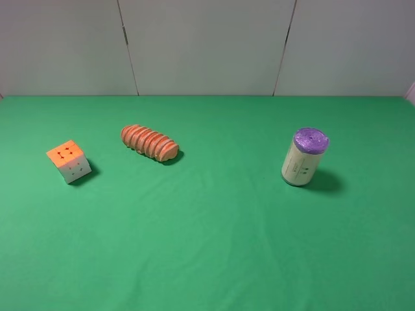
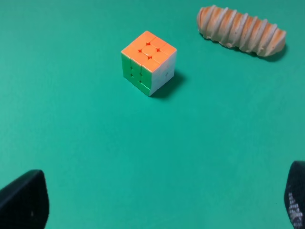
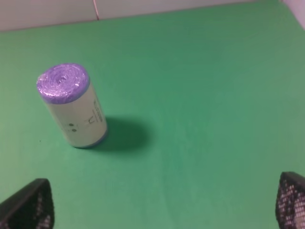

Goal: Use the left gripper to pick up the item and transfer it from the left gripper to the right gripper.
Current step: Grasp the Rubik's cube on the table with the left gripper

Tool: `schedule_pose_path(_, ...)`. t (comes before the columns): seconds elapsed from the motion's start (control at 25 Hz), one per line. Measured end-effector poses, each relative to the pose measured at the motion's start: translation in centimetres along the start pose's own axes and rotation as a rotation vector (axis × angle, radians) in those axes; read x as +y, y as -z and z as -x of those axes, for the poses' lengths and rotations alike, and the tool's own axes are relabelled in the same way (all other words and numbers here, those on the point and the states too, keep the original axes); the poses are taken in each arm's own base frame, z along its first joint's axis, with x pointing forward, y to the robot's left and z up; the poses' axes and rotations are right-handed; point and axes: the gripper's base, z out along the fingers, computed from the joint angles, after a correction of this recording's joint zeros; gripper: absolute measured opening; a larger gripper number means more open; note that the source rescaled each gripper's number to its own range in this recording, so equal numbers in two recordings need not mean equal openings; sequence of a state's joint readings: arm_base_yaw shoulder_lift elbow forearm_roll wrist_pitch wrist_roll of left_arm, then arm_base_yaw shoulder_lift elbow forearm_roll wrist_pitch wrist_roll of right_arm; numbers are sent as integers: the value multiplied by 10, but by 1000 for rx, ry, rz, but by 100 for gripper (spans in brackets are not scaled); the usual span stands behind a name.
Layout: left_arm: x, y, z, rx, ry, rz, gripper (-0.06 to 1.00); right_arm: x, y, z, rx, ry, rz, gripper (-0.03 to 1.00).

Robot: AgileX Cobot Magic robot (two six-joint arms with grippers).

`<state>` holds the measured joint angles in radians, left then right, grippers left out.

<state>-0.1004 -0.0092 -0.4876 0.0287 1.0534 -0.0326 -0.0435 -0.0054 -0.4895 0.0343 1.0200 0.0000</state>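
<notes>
Nearby, bread loaf near cube, canister well apart

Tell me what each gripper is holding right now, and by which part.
Nothing is held. The left gripper is open and empty, and the puzzle cube sits apart from it, untouched. The right gripper is open and empty too.

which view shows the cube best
The left wrist view: the cube is close and large there, with its orange top and its green and white sides clear. The exterior high view shows it small, far to the left. The right wrist view does not show it, only the cylinder.
</notes>
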Motion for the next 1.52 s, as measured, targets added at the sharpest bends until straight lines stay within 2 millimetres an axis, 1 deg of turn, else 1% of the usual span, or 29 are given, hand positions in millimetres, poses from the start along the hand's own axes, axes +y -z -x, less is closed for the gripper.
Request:
schedule_pose_path(1.24,0,1,0,4,0,0,100,0,0,0,0,0,0,100)
schedule_pose_path(1.36,0,5,2,3,0,0,100,0,0,0,0,0,0,100)
schedule_pose_path(1.52,-1,10,16,62,0,2,100,0,0,0,0,0,0,100)
